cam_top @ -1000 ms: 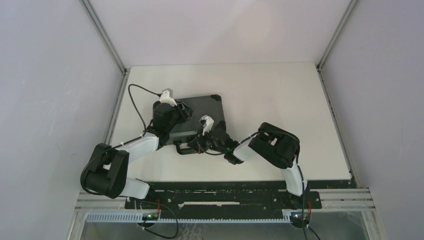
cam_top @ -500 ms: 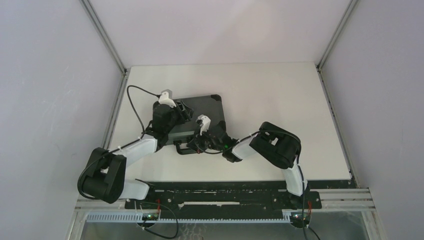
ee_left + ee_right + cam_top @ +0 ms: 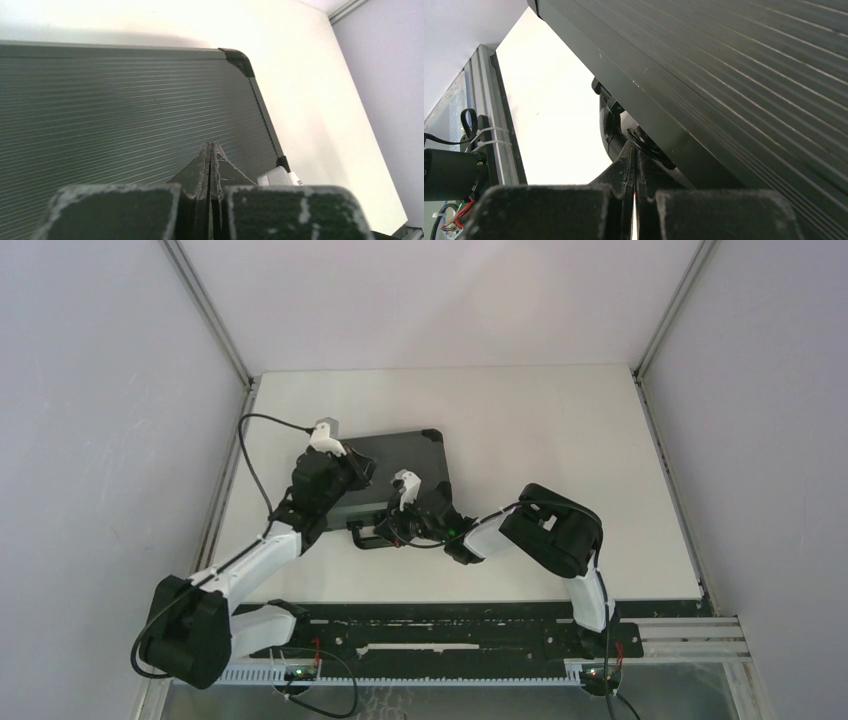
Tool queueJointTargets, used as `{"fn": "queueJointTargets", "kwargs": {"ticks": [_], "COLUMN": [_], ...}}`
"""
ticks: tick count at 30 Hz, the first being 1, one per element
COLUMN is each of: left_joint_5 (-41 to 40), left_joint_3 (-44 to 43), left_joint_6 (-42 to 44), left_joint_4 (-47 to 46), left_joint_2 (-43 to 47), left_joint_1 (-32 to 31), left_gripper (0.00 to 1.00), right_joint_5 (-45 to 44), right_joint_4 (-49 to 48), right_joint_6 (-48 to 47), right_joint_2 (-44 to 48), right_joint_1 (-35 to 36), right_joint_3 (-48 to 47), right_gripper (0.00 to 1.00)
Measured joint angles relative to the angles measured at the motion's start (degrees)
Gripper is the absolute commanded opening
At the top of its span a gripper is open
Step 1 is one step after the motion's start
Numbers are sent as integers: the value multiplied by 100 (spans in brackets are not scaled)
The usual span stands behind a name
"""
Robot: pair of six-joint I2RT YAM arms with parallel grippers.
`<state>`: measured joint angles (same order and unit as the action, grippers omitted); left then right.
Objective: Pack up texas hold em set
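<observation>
The texas hold em set shows only as its black ribbed briefcase (image 3: 405, 455), lying closed on the table; chips, cards and buttons are hidden. Its handle (image 3: 366, 539) points toward the arms. My left gripper (image 3: 352, 470) is shut with nothing between its fingers, poised over the left part of the lid (image 3: 125, 100); in the left wrist view the left gripper (image 3: 211, 146) has its tips pressed together. My right gripper (image 3: 393, 526) is shut too. In the right wrist view the right gripper (image 3: 634, 146) touches dark hardware (image 3: 610, 125) on the briefcase's front side (image 3: 749, 75).
The white table (image 3: 560, 470) is bounded by grey walls and metal frame posts (image 3: 205, 310). A black rail (image 3: 499, 130) with cables runs along the near edge. The right wrist's white camera mount (image 3: 277, 176) sits beside the case corner.
My left gripper has closed from open and drawn back leftward over the lid, its arm stretching out. The right arm and the briefcase have barely moved.
</observation>
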<state>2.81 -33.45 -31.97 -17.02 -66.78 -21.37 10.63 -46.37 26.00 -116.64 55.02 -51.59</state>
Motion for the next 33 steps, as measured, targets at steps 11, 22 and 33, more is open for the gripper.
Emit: {"fn": "queueJointTargets", "kwargs": {"ticks": [11,22,33], "left_joint_5": [22,42,37], "left_joint_3": [354,560,560], "left_joint_6": [-286,-562,-562], "left_joint_4": [-675,-1620,-1869], "left_joint_2": [-885,-1261,-1410], "left_joint_1": [2,0,0], "left_gripper": [0,0,0], "right_joint_5": [2,22,175], "right_joint_4": [-7,-7,382], "right_joint_6": [11,0,-26], "right_joint_2": [0,0,190], "right_joint_1": [-2,-31,-203], "right_joint_3": [7,9,-13], "right_gripper": [0,0,0]}}
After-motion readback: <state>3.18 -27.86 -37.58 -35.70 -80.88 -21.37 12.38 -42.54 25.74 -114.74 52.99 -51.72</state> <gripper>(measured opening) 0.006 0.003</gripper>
